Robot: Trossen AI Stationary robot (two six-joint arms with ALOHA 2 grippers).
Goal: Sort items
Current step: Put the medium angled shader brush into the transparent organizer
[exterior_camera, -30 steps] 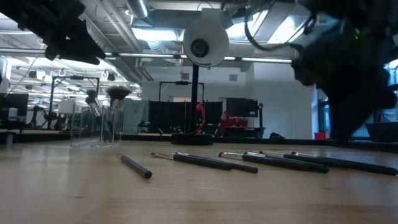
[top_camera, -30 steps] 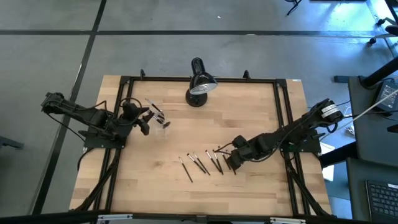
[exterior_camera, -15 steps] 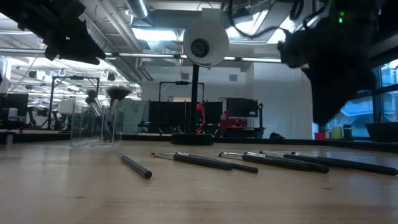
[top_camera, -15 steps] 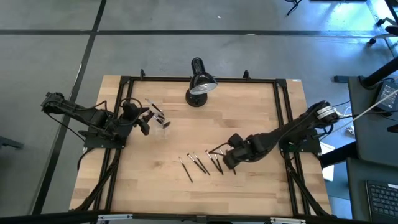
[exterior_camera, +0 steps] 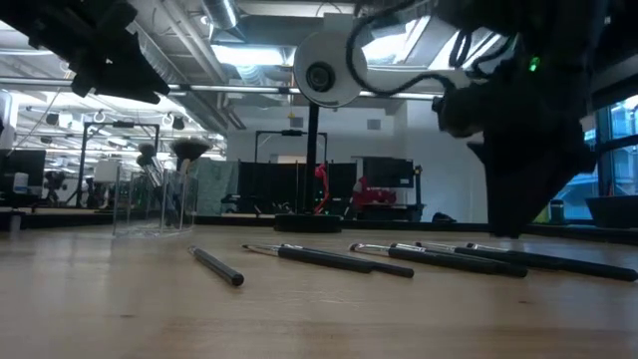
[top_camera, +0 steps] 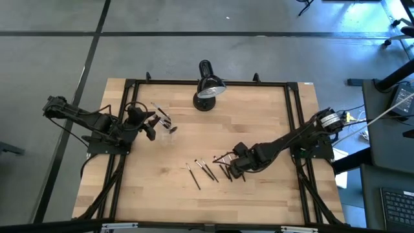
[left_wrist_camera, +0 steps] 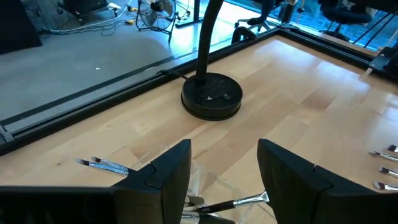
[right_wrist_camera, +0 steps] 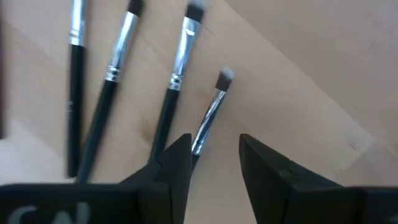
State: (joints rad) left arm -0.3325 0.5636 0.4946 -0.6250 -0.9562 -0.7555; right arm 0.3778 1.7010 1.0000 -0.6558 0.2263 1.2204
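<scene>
Several thin makeup brushes (top_camera: 210, 169) with dark handles and silvery ferrules lie flat side by side on the wooden table, also in the low view (exterior_camera: 399, 257). My right gripper (top_camera: 228, 163) is open and low over the right end of this row. In its wrist view (right_wrist_camera: 214, 155) its fingers stand on either side of one small brush (right_wrist_camera: 210, 112); I cannot tell whether they touch it. My left gripper (left_wrist_camera: 224, 165) is open and hovers near the left edge beside a small clear cup (top_camera: 169, 127) in which more brushes stand.
A black desk lamp (top_camera: 206, 87) stands at the far edge in the middle, its round base (left_wrist_camera: 211, 96) on the wood. One brush (exterior_camera: 217, 266) lies apart at the left of the row. A black frame runs around the table's edges (top_camera: 294, 116).
My right gripper has moved toward the table's left and come down over the right end of the brush row. The brushes and the cup have stayed where they were.
</scene>
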